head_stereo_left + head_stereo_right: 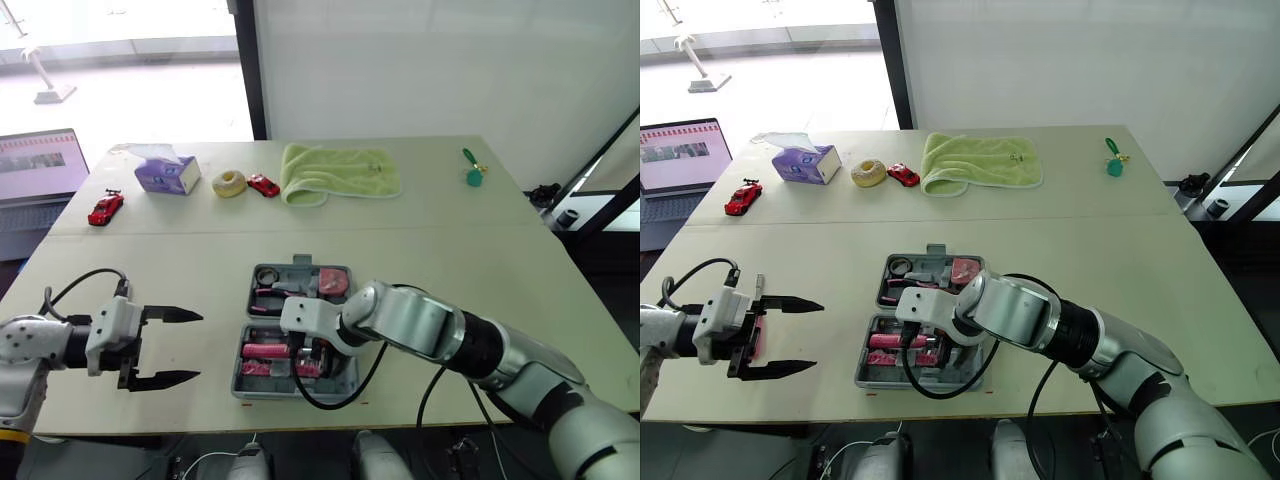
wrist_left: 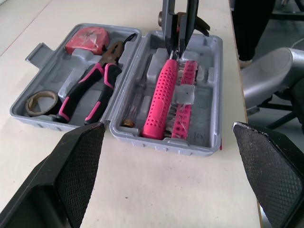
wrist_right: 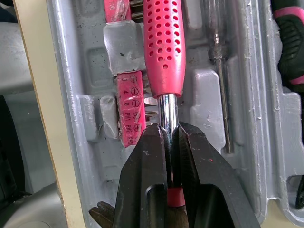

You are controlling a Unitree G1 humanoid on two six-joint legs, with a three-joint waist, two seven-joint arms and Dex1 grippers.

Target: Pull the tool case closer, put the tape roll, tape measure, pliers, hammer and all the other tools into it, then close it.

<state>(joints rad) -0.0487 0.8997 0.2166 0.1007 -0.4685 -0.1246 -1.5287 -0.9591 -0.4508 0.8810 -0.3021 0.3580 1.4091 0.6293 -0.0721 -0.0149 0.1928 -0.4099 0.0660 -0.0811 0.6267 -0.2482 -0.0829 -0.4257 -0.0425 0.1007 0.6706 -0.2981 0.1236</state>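
The case (image 2: 190,148) lies open on the table (image 1: 500,270), near the front edge and about mid-width; its two halves sit side by side, one far and one near. The far half holds the tape roll (image 2: 42,102) in a corner, the pliers (image 2: 97,85) with pink-and-black handles beside it, and the red tape measure (image 2: 88,40) at the other end. The near half holds the hammer (image 2: 159,102), lying flat in its moulded slot with the pink perforated handle pointing toward the robot's left. A pink bit strip (image 3: 129,114) lies just beside it on one side; a thin metal shaft, perhaps a screwdriver (image 3: 219,71), lies on the other. The right gripper (image 3: 167,130) reaches into the near half from above, its fingers pinched tight on the hammer's bare steel shaft just past the handle. The left gripper (image 1: 198,346) hangs over the table, where a pink tool lies, to the left of the case, well apart from it, fingers spread wide and holding nothing, pointed toward the case. At the table's far side lie a green towel (image 1: 340,172) and a purple tissue box (image 1: 167,175).
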